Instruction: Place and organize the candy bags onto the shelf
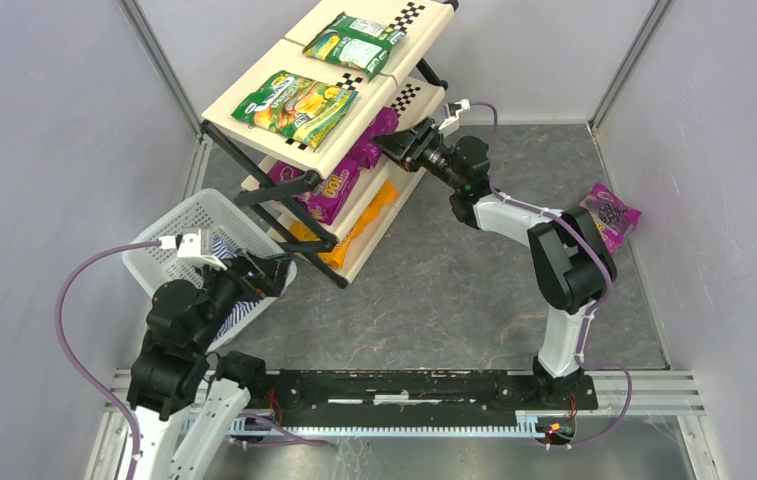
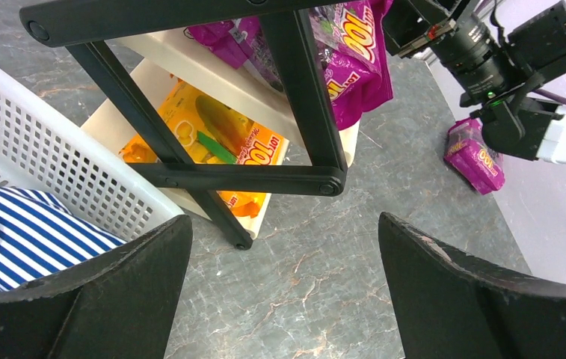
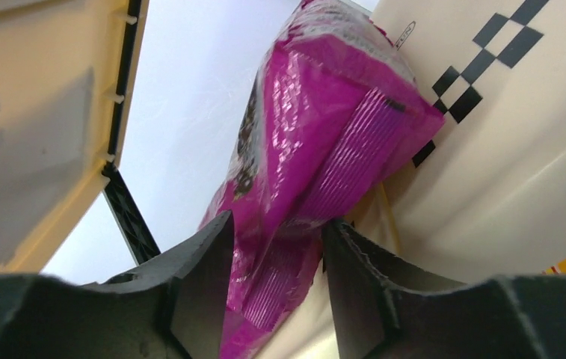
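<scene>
Bag: glossy purple candy bag [image 3: 302, 149] on the middle tier of the cream checkered shelf [image 3: 504, 172], between the fingers of your right tool [image 3: 277, 224]; grip you cannot tell.
Top view alone: second purple packet [image 1: 609, 215] on open grey table [image 1: 434, 290].
Left tool [image 2: 283, 221]: spread, empty.

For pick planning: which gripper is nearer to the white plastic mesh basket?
Left. The left gripper hangs at the basket's rim; the right gripper is at the cream shelf's middle tier, around a glossy purple bag.

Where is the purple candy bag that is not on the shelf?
In the top view the purple candy bag lies on the table at the right, near the side wall, beside the right arm's elbow.
</scene>
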`<control>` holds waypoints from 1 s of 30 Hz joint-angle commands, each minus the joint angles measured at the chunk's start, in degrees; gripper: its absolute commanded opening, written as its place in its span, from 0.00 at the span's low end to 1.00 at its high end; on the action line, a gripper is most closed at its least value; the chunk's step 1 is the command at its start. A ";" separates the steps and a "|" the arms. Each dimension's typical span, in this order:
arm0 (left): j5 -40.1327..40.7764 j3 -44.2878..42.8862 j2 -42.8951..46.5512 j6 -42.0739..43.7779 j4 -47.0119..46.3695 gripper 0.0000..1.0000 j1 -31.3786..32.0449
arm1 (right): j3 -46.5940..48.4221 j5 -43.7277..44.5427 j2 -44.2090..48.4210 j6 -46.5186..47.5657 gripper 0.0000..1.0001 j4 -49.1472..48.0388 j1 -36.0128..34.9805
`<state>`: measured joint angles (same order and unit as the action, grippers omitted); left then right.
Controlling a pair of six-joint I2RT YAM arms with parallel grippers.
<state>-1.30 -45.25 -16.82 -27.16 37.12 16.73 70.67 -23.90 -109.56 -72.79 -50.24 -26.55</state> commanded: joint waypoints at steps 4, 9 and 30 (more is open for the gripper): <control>1.12 1.66 0.65 -3.07 -4.77 1.00 -0.21 | -4.50 -1.79 10.79 11.77 0.68 7.91 0.92; 1.12 3.46 0.64 -3.69 -6.77 1.00 -0.21 | -9.88 -1.70 18.31 17.86 0.80 12.82 3.28; 0.55 4.42 4.63 -2.77 -7.61 1.00 -0.21 | -35.71 22.62 44.00 50.37 0.98 47.57 22.53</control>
<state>-0.93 -40.95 -13.19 -29.02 32.40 16.73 34.30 -10.59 -67.40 -26.61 -7.11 -7.38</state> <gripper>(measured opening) 0.997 0.979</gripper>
